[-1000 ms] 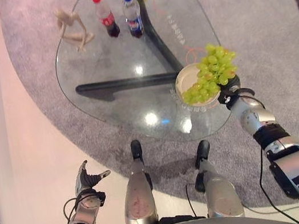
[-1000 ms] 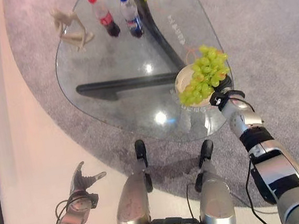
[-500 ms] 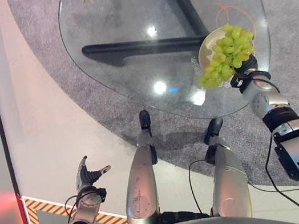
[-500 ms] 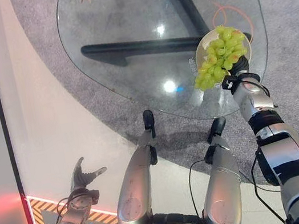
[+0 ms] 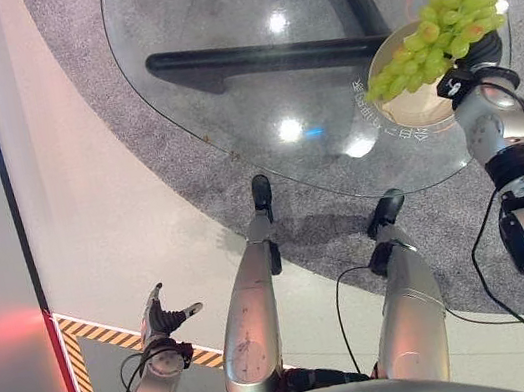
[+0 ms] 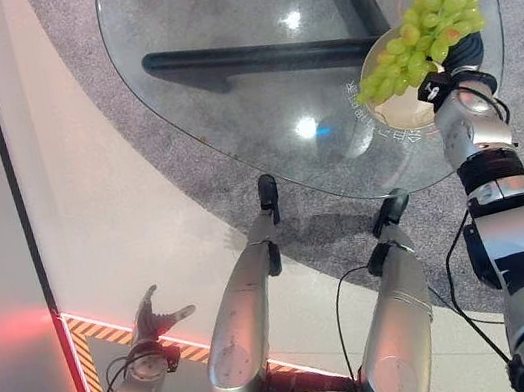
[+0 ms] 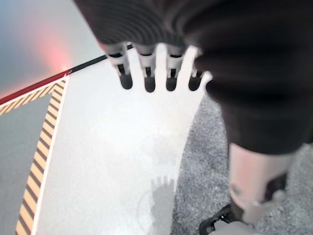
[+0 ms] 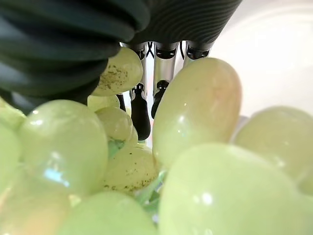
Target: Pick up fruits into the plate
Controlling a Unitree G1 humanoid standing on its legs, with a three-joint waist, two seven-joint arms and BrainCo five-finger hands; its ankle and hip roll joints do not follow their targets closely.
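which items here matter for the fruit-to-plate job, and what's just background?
Job:
- bunch of green grapes, held in the right hand over the plate
- plate, on the near right edge of the glass table

Background:
- left hand, open and idle, low beside the robot
- grey carpet
- striped floor tape

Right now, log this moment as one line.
right hand: holds grapes above plate | left hand: open, idle over floor | grapes not yet released
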